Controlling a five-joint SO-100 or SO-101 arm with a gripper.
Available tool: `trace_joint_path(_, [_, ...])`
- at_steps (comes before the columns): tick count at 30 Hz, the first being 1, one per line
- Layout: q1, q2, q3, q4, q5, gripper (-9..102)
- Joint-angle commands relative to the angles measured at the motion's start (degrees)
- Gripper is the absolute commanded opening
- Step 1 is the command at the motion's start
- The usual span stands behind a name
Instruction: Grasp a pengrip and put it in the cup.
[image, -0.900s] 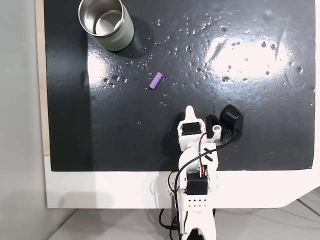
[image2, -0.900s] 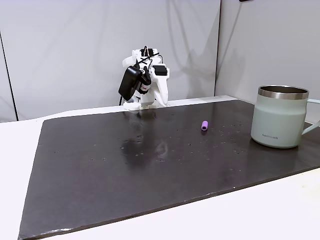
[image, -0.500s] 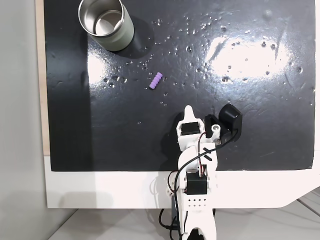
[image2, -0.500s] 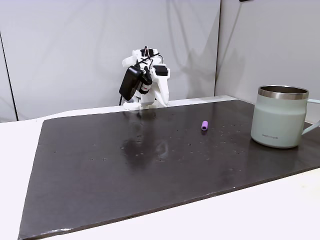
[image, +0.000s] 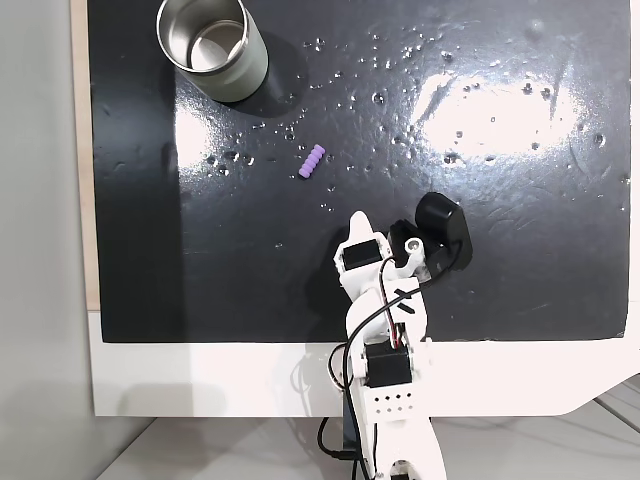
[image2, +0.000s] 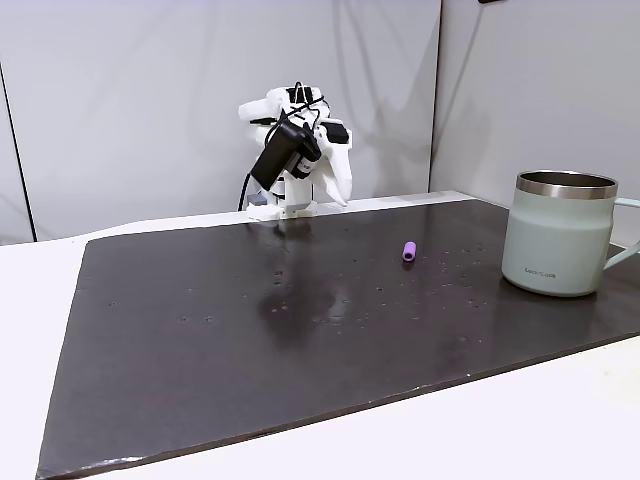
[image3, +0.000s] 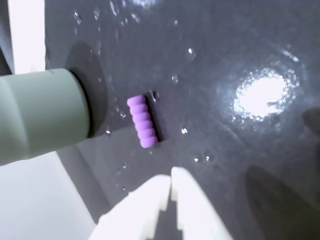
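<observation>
The pengrip (image: 312, 162) is lying loose on the dark mat (image: 520, 250), a small ribbed light-purple tube sitting by itself among scattered water droplets. In the top-down fixed view it is resting between the cup (image: 214, 47) at the far left and the arm at the near edge, apart from both. In the side fixed view the pengrip (image2: 409, 250) is lying left of the cup (image2: 558, 234), with bare mat between them (the cup is standing upright, its mouth open).

Nothing is being held, so the step in hand looks like the reach toward the pengrip, with the grasp not yet made. In the wrist view the pengrip (image3: 142, 121) is sitting just ahead of the gripper (image3: 170, 182), slightly to the left of the fingertips' line, and the cup (image3: 42, 115) is showing at the left edge.

The white fingertips are lying nearly together there, with barely a slit between them, so the claw is narrow. The next move probably calls for spreading the fingers, swinging a little left, and lowering until they straddle the tube across its short width.

The arm (image: 385, 330) is standing folded up at the near edge of the mat, its gripper (image: 357, 220) angling forward and left toward the pengrip, raised well clear of the surface in the side fixed view (image2: 345, 195).
</observation>
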Motion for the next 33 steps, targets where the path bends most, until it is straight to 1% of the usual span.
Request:
trace_joint_path(1, [-2.5,-12.3,-8.9,-3.8,-0.6,0])
trace_joint_path(4, [-3.3,-25.1,-15.6,-5.9,0.3,0])
trace_joint_path(8, [-4.1,-40.8,-25.8,-6.2,1.1,1])
trace_joint_path(16, [-8.1,-59.0,-36.6,-6.2,-0.1,1])
trace_joint_path(22, [-9.9,-67.2,-42.1,-7.2,-0.5,1])
trace_joint_path(28, [-12.2,-72.0,-45.8,-7.0,-2.4,2])
trace_joint_path(30, [-12.9,-72.4,-46.2,-6.9,-2.7,5])
trace_joint_path(33, [-13.6,-73.0,-47.6,-6.0,-3.0,12])
